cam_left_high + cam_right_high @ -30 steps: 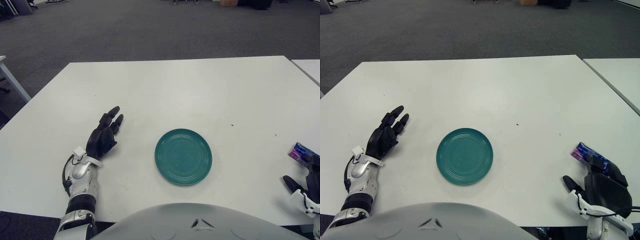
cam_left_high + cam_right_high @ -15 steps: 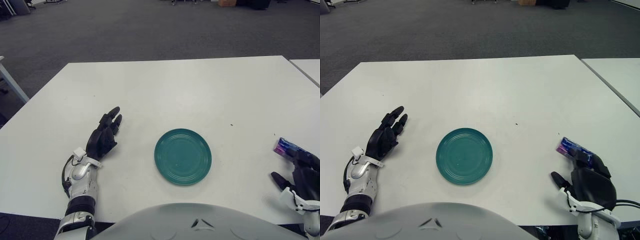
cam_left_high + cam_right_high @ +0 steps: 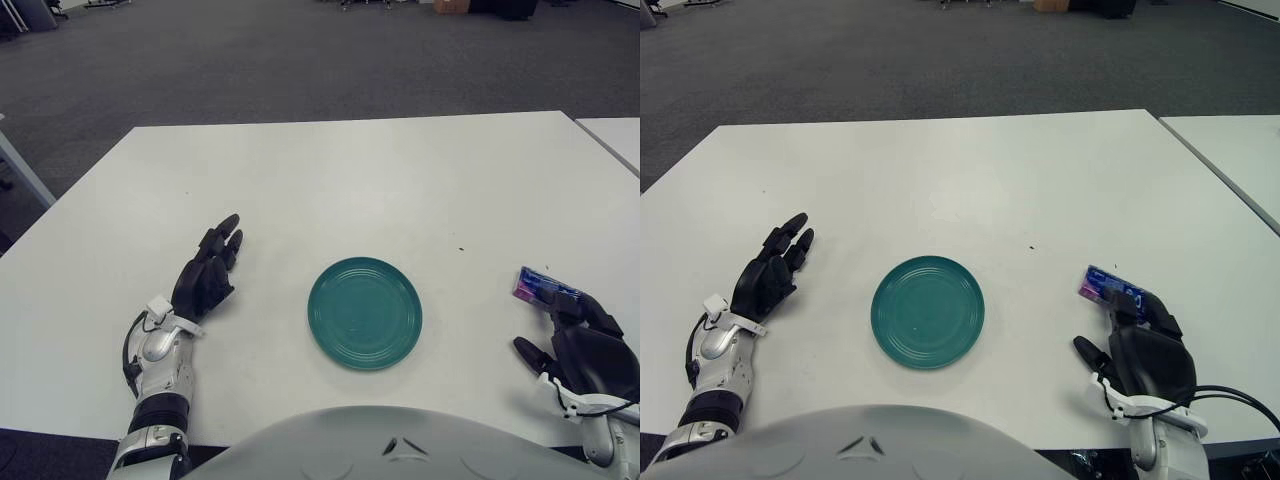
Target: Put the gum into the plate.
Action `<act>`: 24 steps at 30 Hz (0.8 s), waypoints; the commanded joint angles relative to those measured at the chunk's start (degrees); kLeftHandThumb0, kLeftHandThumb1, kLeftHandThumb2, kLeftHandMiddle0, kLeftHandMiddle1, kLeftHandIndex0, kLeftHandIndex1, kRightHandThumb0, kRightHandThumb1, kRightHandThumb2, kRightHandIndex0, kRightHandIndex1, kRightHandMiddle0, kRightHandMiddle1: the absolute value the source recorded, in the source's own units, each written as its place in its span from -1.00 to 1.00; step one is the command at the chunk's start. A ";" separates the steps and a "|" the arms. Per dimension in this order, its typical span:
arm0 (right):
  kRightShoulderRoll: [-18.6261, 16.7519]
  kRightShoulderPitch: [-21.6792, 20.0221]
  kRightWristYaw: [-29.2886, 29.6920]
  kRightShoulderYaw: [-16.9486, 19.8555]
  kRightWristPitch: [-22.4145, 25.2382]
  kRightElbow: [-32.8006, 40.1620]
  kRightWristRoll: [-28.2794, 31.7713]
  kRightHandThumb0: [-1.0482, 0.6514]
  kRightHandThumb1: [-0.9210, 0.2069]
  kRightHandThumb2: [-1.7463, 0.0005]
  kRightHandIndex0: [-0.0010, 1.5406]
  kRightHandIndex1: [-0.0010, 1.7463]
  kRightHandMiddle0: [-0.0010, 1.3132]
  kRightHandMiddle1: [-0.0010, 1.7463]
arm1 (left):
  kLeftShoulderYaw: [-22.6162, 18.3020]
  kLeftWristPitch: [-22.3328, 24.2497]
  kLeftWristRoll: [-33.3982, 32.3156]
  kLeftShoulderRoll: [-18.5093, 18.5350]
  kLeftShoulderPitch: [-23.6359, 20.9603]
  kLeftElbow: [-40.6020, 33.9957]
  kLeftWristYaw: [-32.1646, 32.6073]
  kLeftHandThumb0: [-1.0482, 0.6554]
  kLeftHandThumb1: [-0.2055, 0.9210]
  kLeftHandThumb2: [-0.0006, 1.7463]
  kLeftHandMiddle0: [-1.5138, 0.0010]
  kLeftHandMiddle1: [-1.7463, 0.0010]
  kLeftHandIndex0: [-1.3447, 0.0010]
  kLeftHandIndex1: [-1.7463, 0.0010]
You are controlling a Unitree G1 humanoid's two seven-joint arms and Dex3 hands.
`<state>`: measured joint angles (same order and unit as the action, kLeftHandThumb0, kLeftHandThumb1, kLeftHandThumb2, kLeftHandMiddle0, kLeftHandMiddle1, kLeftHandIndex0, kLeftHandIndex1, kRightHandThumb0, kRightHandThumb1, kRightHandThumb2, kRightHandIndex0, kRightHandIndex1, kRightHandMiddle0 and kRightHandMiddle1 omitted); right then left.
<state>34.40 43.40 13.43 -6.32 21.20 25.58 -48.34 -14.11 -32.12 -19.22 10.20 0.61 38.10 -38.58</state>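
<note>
Two black robot hands sit over a white table [image 3: 940, 170]. The right hand [image 3: 1145, 355], at the near right, has its fingers open over a purple and blue pack of gum [image 3: 1106, 288], which sticks out past the fingertips, well to the right of the plate. The round teal plate [image 3: 928, 311] lies at the centre. The left hand [image 3: 768, 277] rests flat at the left, fingers extended and holding nothing

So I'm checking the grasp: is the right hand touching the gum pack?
Touching. In the right eye view the right hand has its fingers over the near end of the purple gum pack, with no gap between them.
</note>
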 commanded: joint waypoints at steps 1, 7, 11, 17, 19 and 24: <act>-2.84 0.54 -5.23 -3.72 -1.21 -2.26 1.03 -0.92 -1.00 0.07 -0.53 -0.98 -1.00 -0.20 | 0.77 1.16 1.42 -0.12 1.16 4.29 0.15 -0.93 1.00 0.17 0.83 0.97 1.00 0.57; -2.52 0.26 -5.49 -4.58 -1.93 -2.27 0.16 -0.92 -1.00 0.07 -0.54 -0.99 -1.00 -0.23 | 0.33 0.21 -0.15 -0.82 1.23 4.75 -0.95 -0.92 1.00 0.17 0.79 0.96 1.00 0.53; -2.24 -0.41 -5.81 -5.59 -1.87 -2.03 -1.51 -0.92 -1.00 0.06 -0.55 -0.99 -1.00 -0.25 | 0.09 -2.59 -1.69 -2.18 1.98 3.97 -2.74 -0.92 1.00 0.17 0.77 0.96 1.00 0.52; -2.88 -1.14 -7.33 -7.76 -0.61 -0.70 -4.86 -0.92 -1.00 0.03 -0.56 -1.00 -1.00 -0.27 | 0.37 -3.24 -1.90 -2.71 2.45 3.42 -4.21 -0.94 1.00 0.15 0.76 0.97 1.00 0.53; -3.11 -1.33 -7.87 -8.52 -0.08 -0.36 -6.01 -0.91 -1.00 0.02 -0.56 -1.00 -1.00 -0.28 | 0.62 -3.60 -1.54 -2.96 2.71 3.00 -4.27 -0.94 1.00 0.14 0.76 0.98 1.00 0.53; -3.53 -1.83 -8.72 -10.28 1.00 -0.07 -8.48 -0.90 -1.00 0.01 -0.55 -0.99 -1.00 -0.29 | 1.52 -3.20 0.06 -3.00 4.14 -0.16 -2.44 -0.95 1.00 0.12 0.76 0.98 1.00 0.53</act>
<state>34.69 40.96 10.09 -13.45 21.73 27.85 -56.83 -13.53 -36.02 -19.53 9.45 1.46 37.66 -42.16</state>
